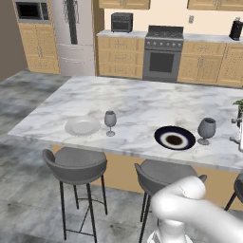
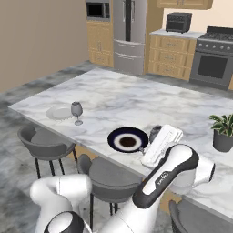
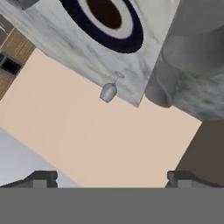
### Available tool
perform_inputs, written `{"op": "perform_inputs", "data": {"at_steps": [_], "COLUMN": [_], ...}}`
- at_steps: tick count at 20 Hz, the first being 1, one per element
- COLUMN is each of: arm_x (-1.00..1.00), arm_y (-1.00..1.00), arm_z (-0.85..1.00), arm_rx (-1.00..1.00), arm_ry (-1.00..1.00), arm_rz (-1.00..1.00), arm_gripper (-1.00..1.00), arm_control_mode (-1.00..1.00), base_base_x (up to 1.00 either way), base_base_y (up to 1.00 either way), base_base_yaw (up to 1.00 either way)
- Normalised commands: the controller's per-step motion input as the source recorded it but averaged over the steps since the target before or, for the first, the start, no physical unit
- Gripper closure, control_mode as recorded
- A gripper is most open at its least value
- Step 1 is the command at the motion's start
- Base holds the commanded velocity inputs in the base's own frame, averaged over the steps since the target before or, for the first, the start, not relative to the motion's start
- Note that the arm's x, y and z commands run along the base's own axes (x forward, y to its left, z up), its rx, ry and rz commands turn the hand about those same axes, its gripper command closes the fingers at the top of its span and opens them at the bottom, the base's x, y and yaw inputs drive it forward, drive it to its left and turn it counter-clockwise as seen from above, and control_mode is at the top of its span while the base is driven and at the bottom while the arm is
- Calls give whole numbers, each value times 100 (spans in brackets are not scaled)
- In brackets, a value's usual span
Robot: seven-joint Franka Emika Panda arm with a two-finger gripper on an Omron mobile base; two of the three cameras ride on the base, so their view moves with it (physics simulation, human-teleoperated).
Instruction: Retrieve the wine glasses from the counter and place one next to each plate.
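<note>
Simulated kitchen, seen across a large white-grey veined marble island [image 1: 142, 102] with grey round-seated stools [image 1: 76, 163] tucked along its near edge. On the island, toward its left near edge, a plain white round dinner plate [image 1: 82, 126], and just beside it on the right, upright and apart from the rim, a slim smoky-grey translucent stemmed wine glass [image 1: 110, 122]. Farther right along the same edge, a dark navy-black round plate with a pale ring around a dark centre [image 1: 174, 138], and just right of it, upright on its round foot, a wider, rounder-bowled smoky-grey stemmed wine glass [image 1: 206, 130]. At the island's far right, a green leafy plant in a dark pot [image 2: 223, 132]. Beyond the island, against the back wall: light wooden cabinets, a steel range [image 1: 163, 52], a black toaster oven [image 1: 122, 22] on a short marble counter [image 1: 121, 34], a steel refrigerator [image 1: 73, 35]. White jointed arm bent low in front of the island, its two-finger gripper [image 3: 112, 177] hovering close to the rounder glass at the island's right part, jaws spread wide apart with nothing between them; the dark navy plate and the slim glass also visible past the fingertips [image 3: 41, 177] in the tilted hand view.
</note>
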Motion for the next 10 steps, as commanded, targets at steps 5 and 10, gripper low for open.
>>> {"op": "perform_inputs", "data": {"at_steps": [5,10], "arm_x": [-20,-54], "arm_y": [100,100], "arm_z": [63,44], "arm_rx": [-12,-5], "arm_ry": [-16,-12], "arm_rz": [1,6], "arm_gripper": [-100,-100], "arm_control_mode": [-100,-100], "base_base_x": [0,0], "base_base_y": [0,0], "base_base_yaw": [0,0]}}
